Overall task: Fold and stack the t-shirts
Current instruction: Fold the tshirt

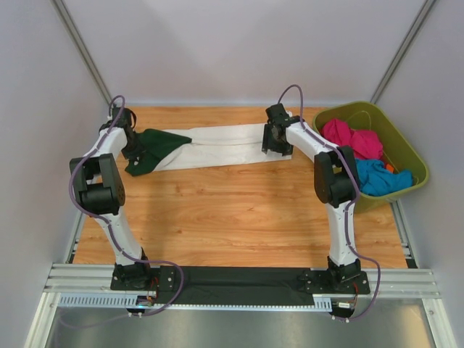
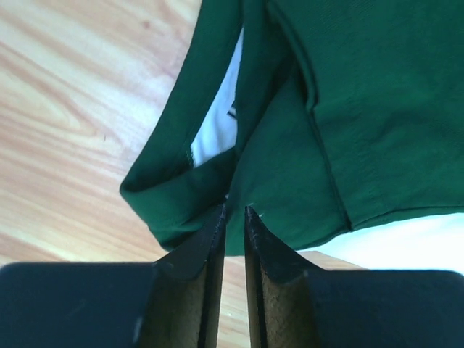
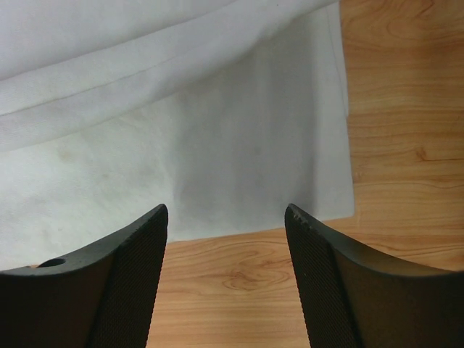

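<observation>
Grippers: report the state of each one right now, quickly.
Left gripper: nearly shut, starting to open, holding nothing, above the dark green cloth.
Right gripper: open, holding nothing, above the flat white cloth.

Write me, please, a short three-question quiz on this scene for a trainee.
1. True or false: the right claw is open over the white shirt.
2. What colour is the cloth under the left claw? A red, B green, C blue.
3. Fill in: the bin stands on the robot's ___ side.
Key: 1 true; 2 B; 3 right.
</observation>
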